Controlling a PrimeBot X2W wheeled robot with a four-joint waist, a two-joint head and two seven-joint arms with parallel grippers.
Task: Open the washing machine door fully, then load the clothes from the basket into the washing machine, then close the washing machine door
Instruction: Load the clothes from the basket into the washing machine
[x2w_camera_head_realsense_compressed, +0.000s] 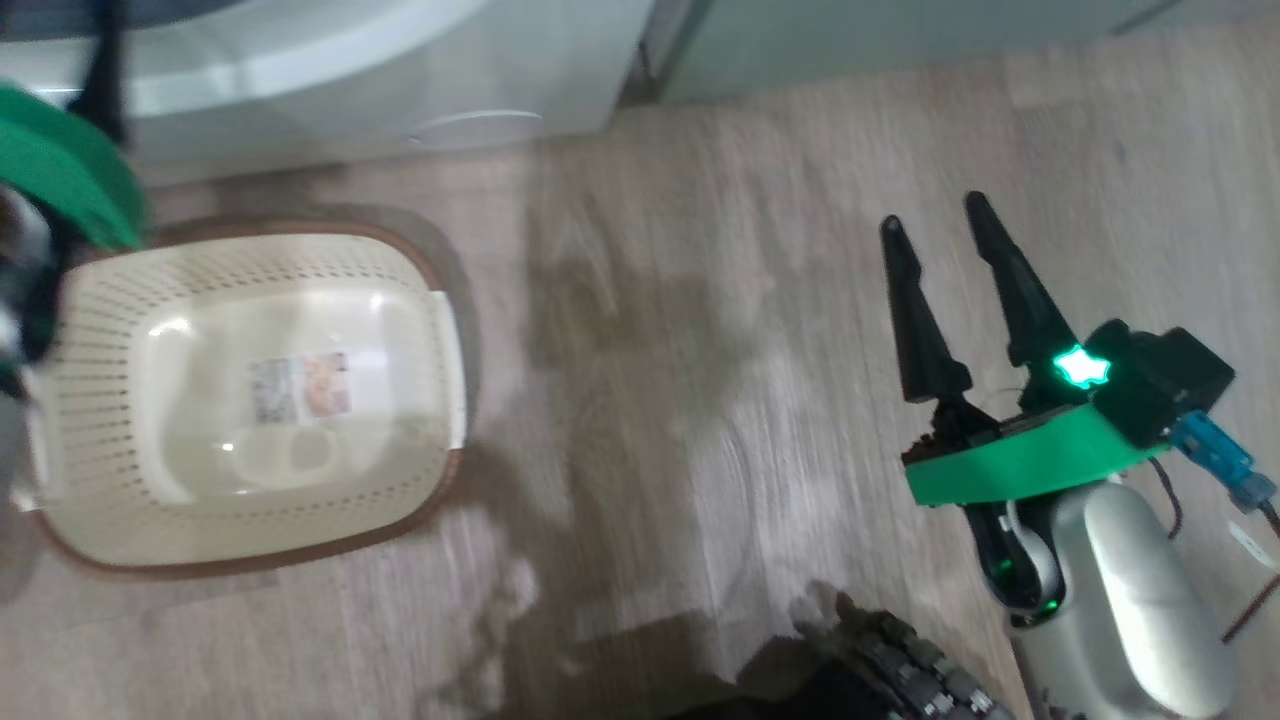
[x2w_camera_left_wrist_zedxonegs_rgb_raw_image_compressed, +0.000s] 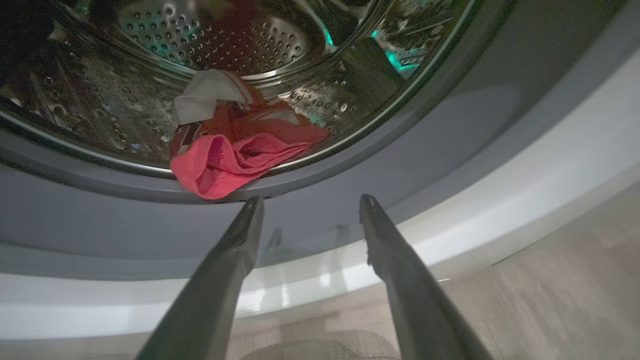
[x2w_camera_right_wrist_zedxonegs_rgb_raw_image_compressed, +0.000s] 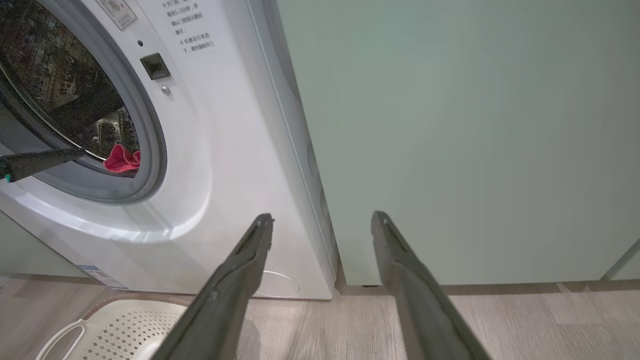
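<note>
We are seeing the clothes (x2w_camera_left_wrist_zedxonegs_rgb_raw_image_compressed: 235, 150), red and white, lying bunched at the front of the drum (x2w_camera_left_wrist_zedxonegs_rgb_raw_image_compressed: 225, 45), one red fold drooping over its lip onto the grey gasket (x2w_camera_left_wrist_zedxonegs_rgb_raw_image_compressed: 450, 150). The washing machine (x2w_camera_right_wrist_zedxonegs_rgb_raw_image_compressed: 225, 165) is standing with its mouth uncovered, and the basket (x2w_camera_head_realsense_compressed: 110, 380) is sitting on the floor (x2w_camera_head_realsense_compressed: 700, 400) just before it, holding nothing but its label. The left gripper (x2w_camera_left_wrist_zedxonegs_rgb_raw_image_compressed: 311, 200) is hovering near the fold, jaws spread wide, gripping nothing; the right gripper (x2w_camera_head_realsense_compressed: 932, 212) is hanging over the floor, likewise wide and empty. We are judging opening and loading done; tucking in the fold and closing the door are remaining.
</note>
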